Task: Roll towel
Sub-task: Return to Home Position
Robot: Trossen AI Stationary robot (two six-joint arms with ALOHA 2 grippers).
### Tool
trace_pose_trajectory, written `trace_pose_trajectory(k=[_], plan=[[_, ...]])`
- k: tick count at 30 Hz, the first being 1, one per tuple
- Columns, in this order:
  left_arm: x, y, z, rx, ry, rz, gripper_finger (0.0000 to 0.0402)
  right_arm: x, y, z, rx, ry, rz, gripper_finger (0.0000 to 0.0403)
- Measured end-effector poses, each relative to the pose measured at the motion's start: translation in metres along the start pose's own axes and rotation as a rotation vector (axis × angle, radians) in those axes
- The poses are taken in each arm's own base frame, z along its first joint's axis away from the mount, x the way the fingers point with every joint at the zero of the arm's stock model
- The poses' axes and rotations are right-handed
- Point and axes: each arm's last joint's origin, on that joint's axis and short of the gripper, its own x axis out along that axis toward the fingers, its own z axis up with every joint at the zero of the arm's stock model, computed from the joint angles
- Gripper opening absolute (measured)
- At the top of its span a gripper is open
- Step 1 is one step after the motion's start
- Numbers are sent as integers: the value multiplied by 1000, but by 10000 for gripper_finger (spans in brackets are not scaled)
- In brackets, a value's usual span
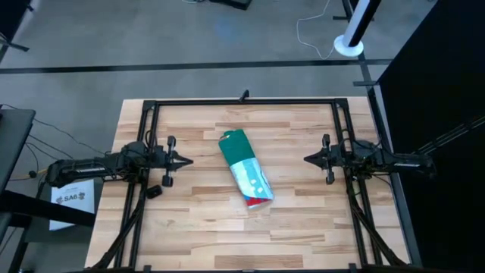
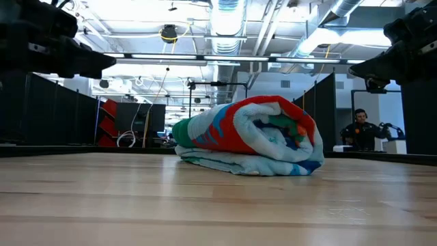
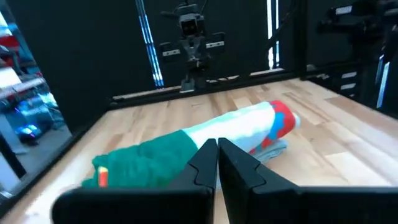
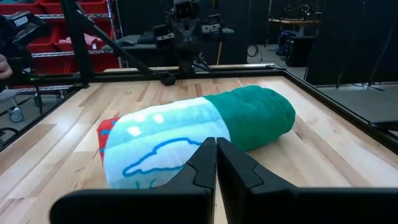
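My main worry is the roll letting go: nothing holds the towel (image 1: 245, 168), and in the low view a flat outer layer sticks out from under it onto the wooden table (image 1: 303, 227), so I judge that loose edge could creep and let the wraps slacken if anything jolts the tabletop. The other risk is an arm sweeping low on its way to rest and clipping an end, since the roll lies on a diagonal rather than square between them. For now both arms are well apart from it. The left gripper (image 1: 188, 160) is out at its own side with its fingers pressed together on nothing, and the right gripper (image 1: 307, 159) mirrors it opposite, likewise closed and empty. The towel sits near the middle of the table as a fat, soft cylinder. One end is plain green and angles a little toward the left arm. The other end is light blue with white motifs and a red rim, and it points toward the right arm. At that end the spiral of layers shows, fairly snug but puffy.
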Motion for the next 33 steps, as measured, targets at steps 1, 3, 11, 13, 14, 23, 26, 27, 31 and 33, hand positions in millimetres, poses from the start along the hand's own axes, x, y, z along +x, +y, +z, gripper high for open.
trace_pose_trajectory(k=[1, 3, 11, 13, 14, 23, 26, 27, 31, 33], plan=[[0, 0, 0, 18, -2, 3, 0, 0, 0, 0, 0, 0, 0, 0], [0, 1, -1, 54, 10, 20, 0, 0, 0, 0, 0, 0, 0, 0], [0, -1, -10, -50, 111, 29, 0, 0, 0, 0, 0, 1, 0, 0], [0, -1, -10, -61, 115, 31, 0, 0, 0, 0, 0, 1, -1, 0], [0, -1, -10, -60, 114, 31, 0, 0, 0, 0, 0, 1, -1, 0], [0, -1, -10, -63, 116, 30, 0, 0, 0, 0, 1, 2, -1, 0], [0, -1, -10, -63, 117, 30, 0, 0, 0, 0, 1, 2, -1, 0], [0, -1, -11, -63, 117, 30, 0, 0, 0, 0, 1, 1, -1, 0], [0, -1, -11, -63, 119, 30, 0, 0, 0, 0, 1, 1, -1, 0], [0, -1, -11, -64, 121, 30, 0, 0, 0, 0, 1, 2, -1, 0]])
